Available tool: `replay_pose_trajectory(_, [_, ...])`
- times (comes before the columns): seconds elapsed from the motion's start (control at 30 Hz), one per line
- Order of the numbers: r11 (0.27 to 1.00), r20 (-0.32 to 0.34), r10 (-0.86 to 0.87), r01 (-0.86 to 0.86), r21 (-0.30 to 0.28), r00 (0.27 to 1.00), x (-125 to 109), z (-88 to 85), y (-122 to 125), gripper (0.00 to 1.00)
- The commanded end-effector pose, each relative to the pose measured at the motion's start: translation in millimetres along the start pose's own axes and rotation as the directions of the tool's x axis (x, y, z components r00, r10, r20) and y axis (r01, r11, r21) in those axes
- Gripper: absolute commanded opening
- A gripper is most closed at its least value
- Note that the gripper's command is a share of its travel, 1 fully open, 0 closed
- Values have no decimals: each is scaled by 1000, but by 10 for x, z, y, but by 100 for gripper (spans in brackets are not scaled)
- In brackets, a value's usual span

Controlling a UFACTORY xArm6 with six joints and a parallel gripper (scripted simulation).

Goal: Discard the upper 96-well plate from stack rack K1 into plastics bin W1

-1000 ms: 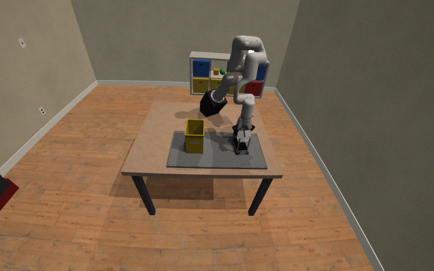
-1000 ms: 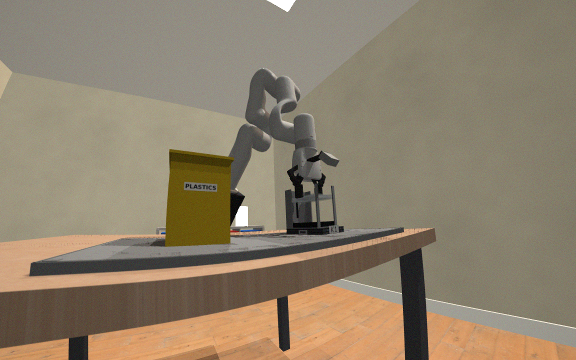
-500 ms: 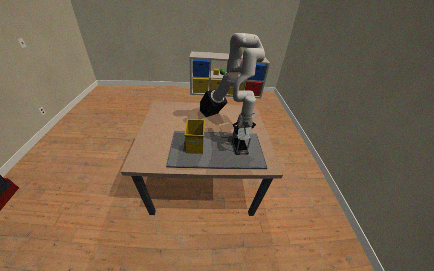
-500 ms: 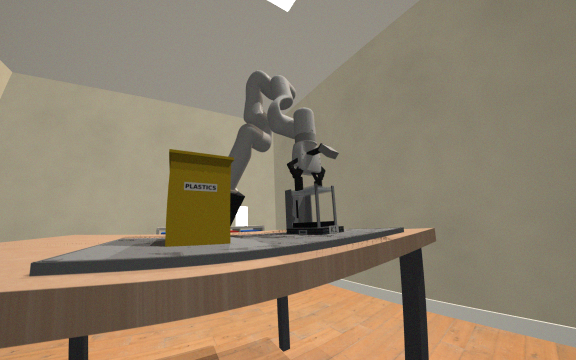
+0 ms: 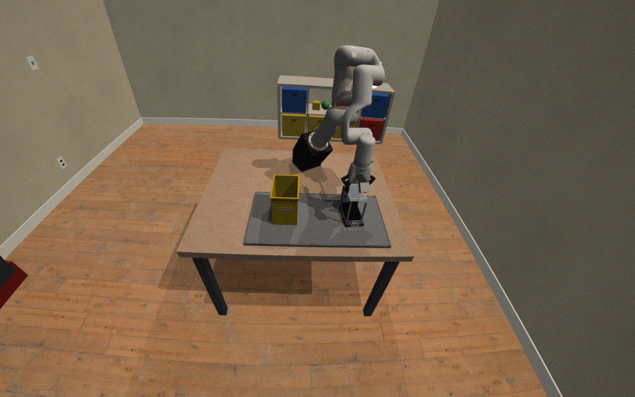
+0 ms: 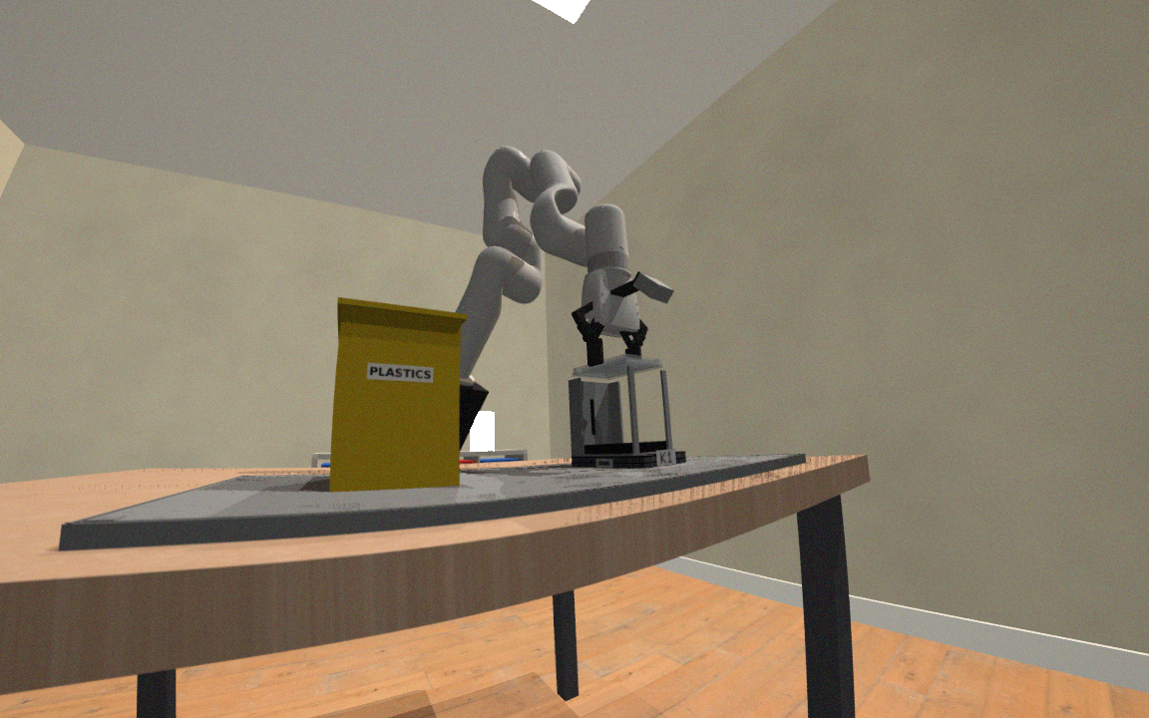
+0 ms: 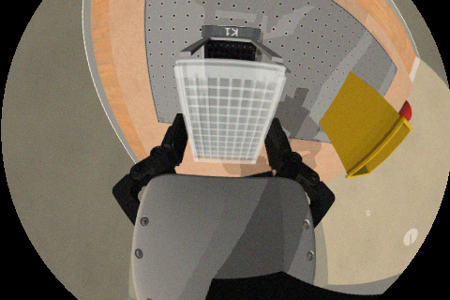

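My gripper (image 7: 227,126) is shut on the upper 96-well plate (image 7: 228,109), a clear plate with a grid of wells, and grips it by its two long sides. In the exterior view the plate (image 6: 616,364) is level with the top of the posts of rack K1 (image 6: 623,415), and the gripper (image 6: 611,350) is right above it. The rack (image 5: 351,211) stands at the right of the grey mat. The lower plate is partly hidden under the held one. The yellow plastics bin W1 (image 6: 393,408) (image 5: 284,199) stands upright at the left of the mat, apart from the rack.
The arm's black base (image 5: 310,151) sits on the table behind the mat. A shelf with coloured boxes (image 5: 334,108) stands at the back wall. The table's right edge runs close to the rack.
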State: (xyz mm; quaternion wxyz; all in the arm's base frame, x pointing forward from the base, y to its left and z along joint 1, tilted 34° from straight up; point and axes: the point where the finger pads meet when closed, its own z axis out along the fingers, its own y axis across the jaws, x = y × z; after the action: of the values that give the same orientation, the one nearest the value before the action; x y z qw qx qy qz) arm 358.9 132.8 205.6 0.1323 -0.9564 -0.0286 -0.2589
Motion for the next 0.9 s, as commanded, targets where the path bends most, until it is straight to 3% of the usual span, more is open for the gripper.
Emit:
replay_pose_trajectory(0.0, [1000, -3, 0, 0, 1, 1000, 11, -25, -4, 0])
replay_pose_trajectory(0.87, [1000, -3, 0, 0, 1, 1000, 11, -427, -5, 0])
